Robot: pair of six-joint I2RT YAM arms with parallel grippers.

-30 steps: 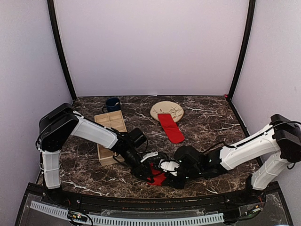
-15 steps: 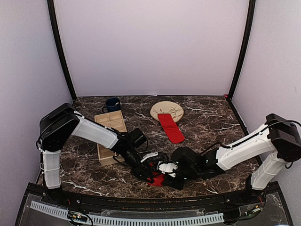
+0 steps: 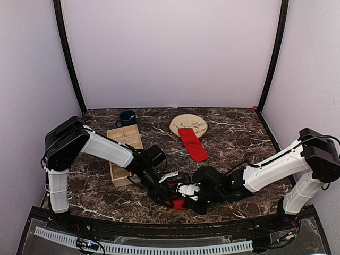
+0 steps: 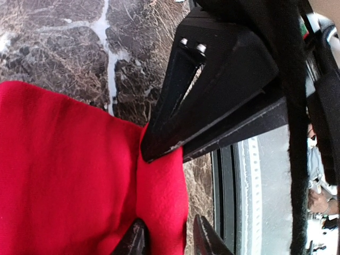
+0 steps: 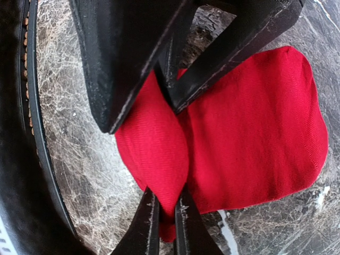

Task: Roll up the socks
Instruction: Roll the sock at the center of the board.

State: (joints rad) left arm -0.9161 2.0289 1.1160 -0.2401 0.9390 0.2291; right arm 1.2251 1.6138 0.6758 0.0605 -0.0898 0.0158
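Observation:
One red sock lies near the table's front edge, with a rolled fold along one side. My right gripper is shut on that fold; its fingers also cross the left wrist view. My left gripper stands around the same fold. One of its fingertips touches the cloth and the other stands clear of it. In the top view the left gripper and the right gripper meet over this sock. The second sock lies flat, its far end on the beige plate.
A wooden compartment tray sits at the left, just behind my left arm. A dark blue mug stands behind it. The black rail of the table's front edge runs close to the near sock.
My right gripper has closed on the sock's fold and shifted slightly left. My left gripper's jaws have widened around the same fold.

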